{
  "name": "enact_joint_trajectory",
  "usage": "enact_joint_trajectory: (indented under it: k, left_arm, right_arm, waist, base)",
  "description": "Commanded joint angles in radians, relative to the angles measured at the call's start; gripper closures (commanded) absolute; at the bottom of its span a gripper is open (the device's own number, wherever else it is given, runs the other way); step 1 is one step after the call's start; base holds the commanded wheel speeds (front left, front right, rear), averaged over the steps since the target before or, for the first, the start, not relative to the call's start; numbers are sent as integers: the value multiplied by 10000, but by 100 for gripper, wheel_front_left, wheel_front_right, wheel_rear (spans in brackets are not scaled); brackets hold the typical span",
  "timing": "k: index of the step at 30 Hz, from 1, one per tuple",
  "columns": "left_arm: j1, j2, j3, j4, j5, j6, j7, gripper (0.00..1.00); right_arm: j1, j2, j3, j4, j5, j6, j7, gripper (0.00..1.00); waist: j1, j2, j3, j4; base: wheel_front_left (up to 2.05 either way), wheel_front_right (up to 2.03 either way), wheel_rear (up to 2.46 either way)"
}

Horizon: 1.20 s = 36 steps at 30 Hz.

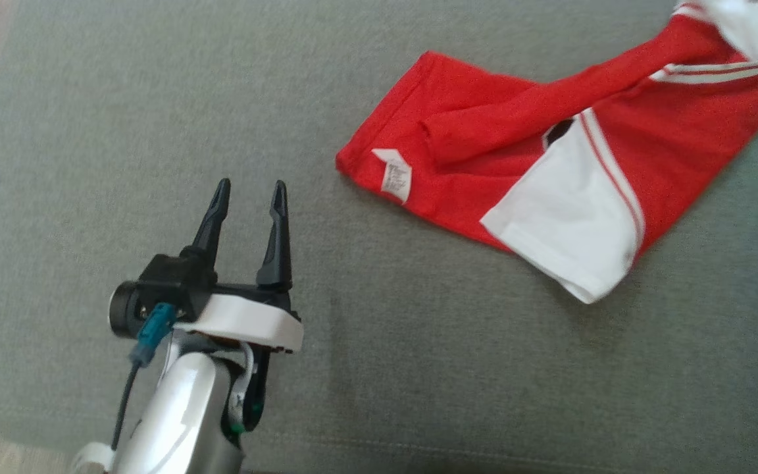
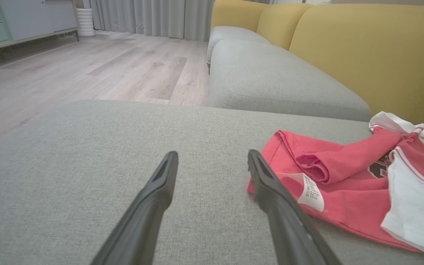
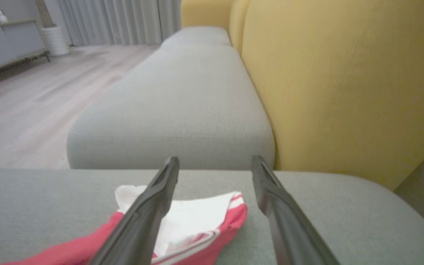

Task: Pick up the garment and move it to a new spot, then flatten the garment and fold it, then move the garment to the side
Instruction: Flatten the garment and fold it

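Dark left gripper [image 1: 251, 187]: nearest, low over the seat, its two fingers spread wide with nothing between them. It points ahead over bare cushion, left of the near hem of the garment, probably ready to take a corner.
Grey seat cushion [image 1: 418, 368]: broad woven fabric that serves as the work surface. The bare stretch left of the garment looks like room for spreading it out.
Garment [image 1: 484, 131]: red shirt with white panels, lying on the cushion to the right of the left gripper and apart from it. It runs on a slant toward the far right, bunched rather than flat.
Care label [image 1: 393, 174]: white tag showing at the near hem, so this part is probably turned inside out.
Rolled fold [image 1: 517, 118]: a red strip twisted across the shirt's body. It would need pulling out before any folding.
White panel [image 1: 563, 230]: lies flat on the cushion at the shirt's near edge.
Right gripper [image 3: 215, 160]: at the shirt's far end, fingers parted and nothing pinched. The red-and-white end rests on the cushion beneath its left-hand finger.
Stage: the shirt seems set down at its spot, and flattening looks like the next job, one gripper at each end.
Yellow backrest [image 2: 363, 55]: upright just behind the shirt's far end, limiting room there.
Wooden floor [image 2: 87, 73]: beyond the cushion's far edge.
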Motion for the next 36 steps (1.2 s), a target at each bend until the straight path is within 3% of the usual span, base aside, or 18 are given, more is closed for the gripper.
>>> enact_joint_trajectory:
  k: [1,8,16,21,30,36]
  left_arm:
    - [-81,59,447,-279,-21,-34,-78,0]
    - [338,59,786,-85,-63,-272,-78,0]
    - [405,59,635,-34,-314,-373,-78,0]
    - [442,58,460,-108,-573,-241,-78,0]
    - [548,58,256,-260,-915,10,-78,0]
    - [621,58,248,-317,-988,73,-78,0]
  right_arm:
    - [83,62,212,-337,-63,75,-201,0]
    - [1517,952,1459,-2268,571,75,-676,0]
    - [2216,1463,3333,-3496,1452,75,659,0]
    - [1674,1722,3844,-2811,1868,75,2042,0]
    - [761,2625,4185,-60,1952,75,5470,0]
    - [490,3138,4238,1387,1683,75,6429,2]
  waist:
    - [-1,0,-447,-362]
    - [-1,0,-1425,-895]
    - [-1,0,-1644,-461]
    - [-1,0,-1459,188]
    - [-1,0,-1255,1125]
    - [-1,0,-1230,1343]
  base:
    - [0,0,0]
    - [0,0,0]
    - [0,0,0]
    - [0,0,0]
    - [0,0,0]
    - [0,0,0]
